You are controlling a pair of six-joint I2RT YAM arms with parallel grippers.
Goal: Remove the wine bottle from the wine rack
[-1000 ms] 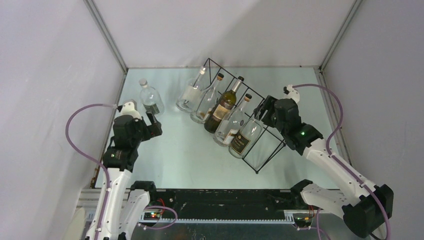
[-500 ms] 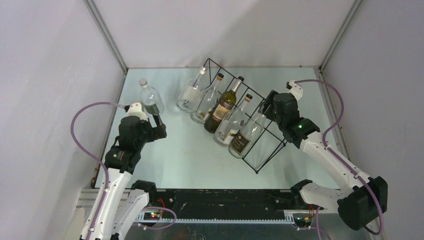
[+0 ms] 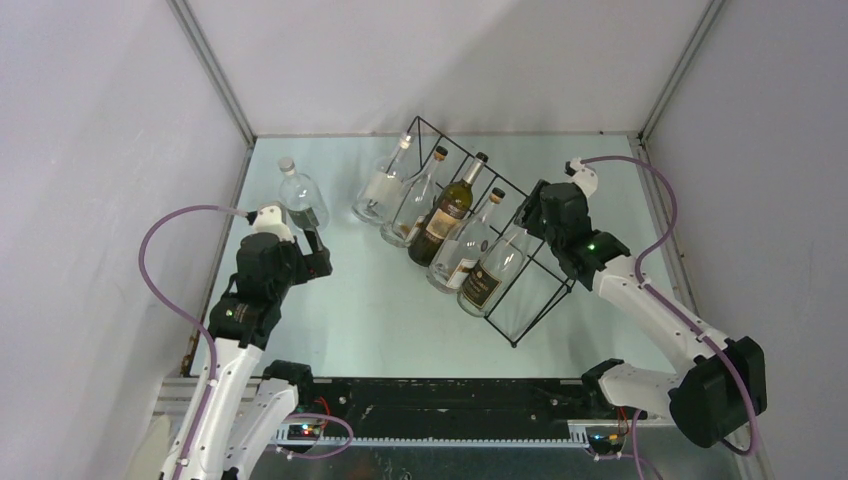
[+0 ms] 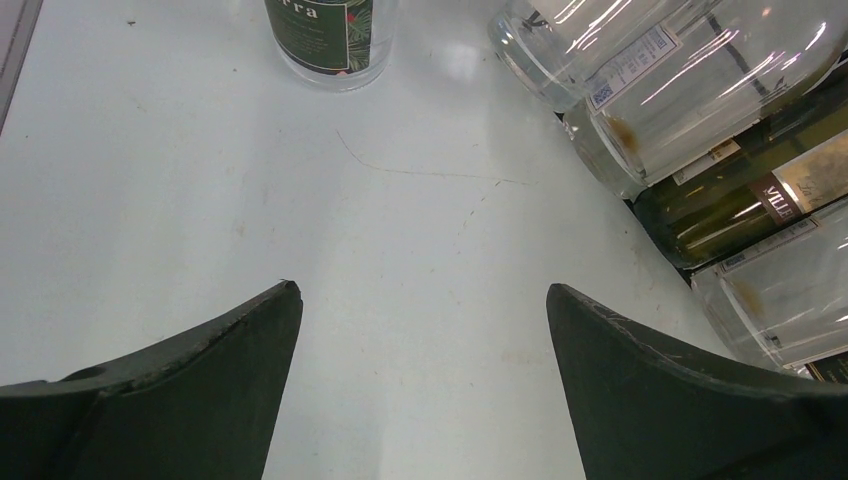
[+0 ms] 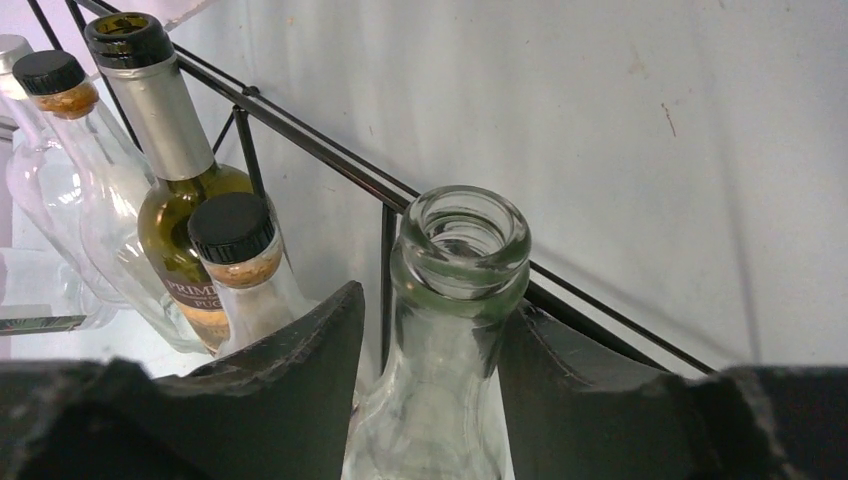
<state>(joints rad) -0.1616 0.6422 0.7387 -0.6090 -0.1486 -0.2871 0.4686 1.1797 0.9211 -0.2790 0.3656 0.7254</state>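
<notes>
The black wire wine rack (image 3: 545, 314) stands at the back right with several bottles leaning in it. My right gripper (image 3: 533, 213) is closing round the neck of the rightmost one, a clear wine bottle (image 3: 490, 275) with a dark label. In the right wrist view the fingers (image 5: 310, 350) flank the open-mouthed neck (image 5: 460, 250) just below the lip, against a rack wire (image 5: 320, 150). The right finger touches the glass and the left one is very close. My left gripper (image 3: 313, 250) is open and empty over the table, its jaws wide apart (image 4: 420, 290).
A dark green bottle (image 3: 445, 215) and other clear bottles fill the rack's other slots. A squat clear bottle (image 3: 300, 195) (image 4: 330, 35) stands upright at the back left, just beyond my left gripper. Grey walls close the table in.
My right gripper has slid up the bottle's neck toward its mouth. My left gripper has shifted slightly right and nearer. The bottles have not visibly moved.
</notes>
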